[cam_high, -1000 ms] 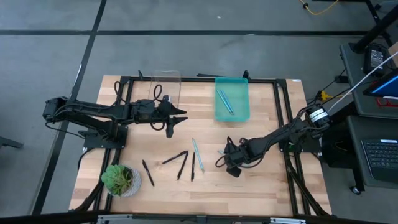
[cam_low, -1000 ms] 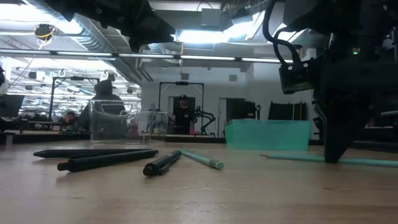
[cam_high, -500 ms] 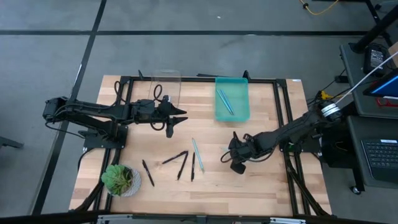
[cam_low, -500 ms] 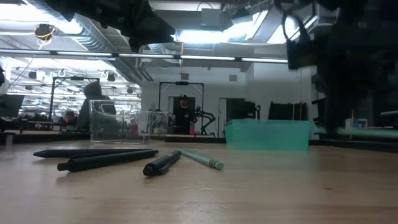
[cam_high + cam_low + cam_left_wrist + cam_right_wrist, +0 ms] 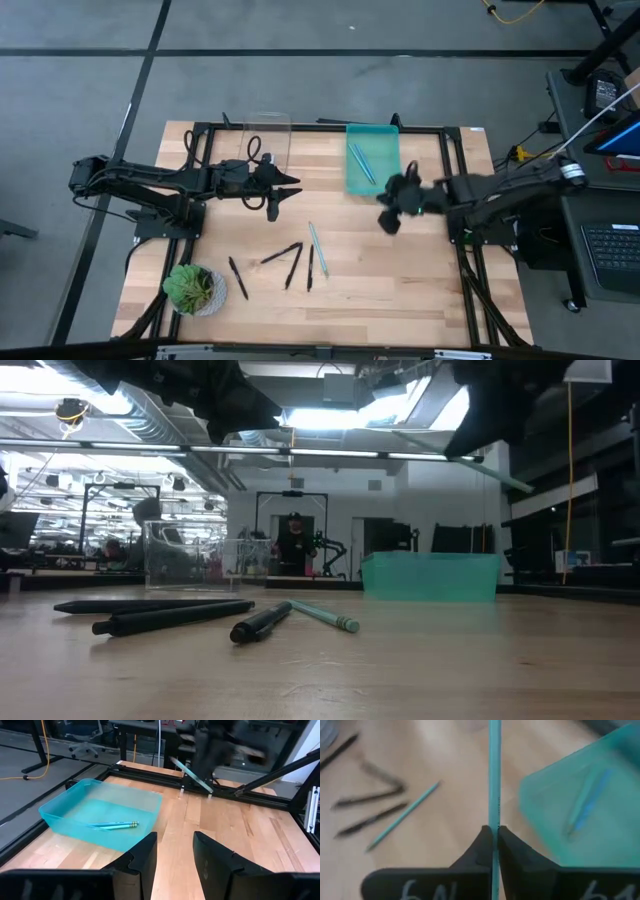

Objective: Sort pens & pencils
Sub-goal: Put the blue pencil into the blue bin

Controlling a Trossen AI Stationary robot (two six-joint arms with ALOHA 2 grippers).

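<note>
Right wrist view shows the right gripper point(image 5: 494, 840) with its jaws pinching a light blue stick point(image 5: 494, 780), which runs straight out ahead of them, lifted above the desk point(image 5: 400, 280). Just beside them sits the teal bin point(image 5: 385, 178) holding two more blue sticks point(image 5: 362, 162). The left gripper point(image 5: 174, 857) hangs with jaws spread near the clear box point(image 5: 262, 135). Four black sticks point(image 5: 290, 262) and one blue stick point(image 5: 317, 248) lie on the desk.

High view: overhead, straight down, whole tabletop point(image 5: 420, 270) framed. Low view: tabletop level, facing the room, close to the black sticks point(image 5: 170, 616). Wrist views: each rides its arm, looking forward, close. All four views share the teal tray point(image 5: 373, 165).
</note>
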